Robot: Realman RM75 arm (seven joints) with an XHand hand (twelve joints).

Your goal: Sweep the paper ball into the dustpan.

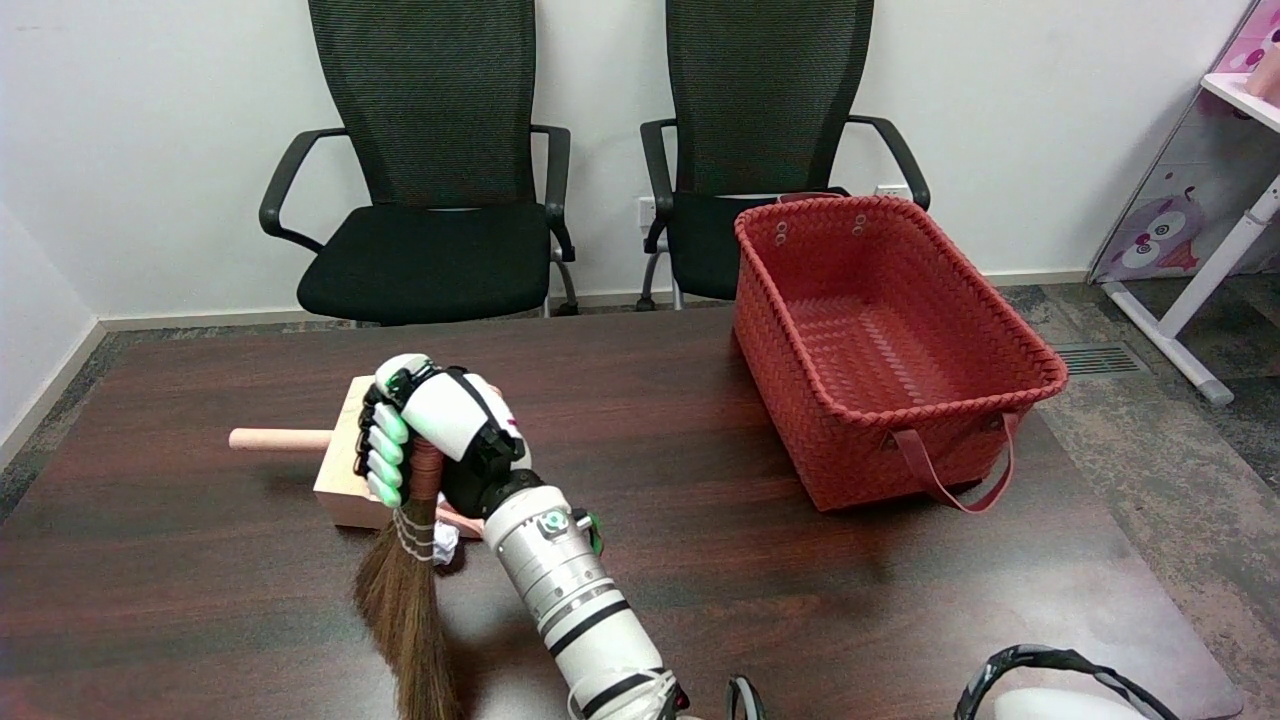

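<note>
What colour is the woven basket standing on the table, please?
The woven plastic basket is brick red all over, handles included; the head view shows it best.

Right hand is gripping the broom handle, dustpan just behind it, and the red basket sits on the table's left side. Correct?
Not quite: in the head view the red basket sits on the table's right side, not its left. The rest holds: the right hand grips the broom by its handle, with the wooden dustpan just behind it.

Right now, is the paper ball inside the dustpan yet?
Not yet, as far as shows. The paper ball peeks out white on the table at the wooden dustpan's near edge, beside the broom gripped by the right hand.
</note>
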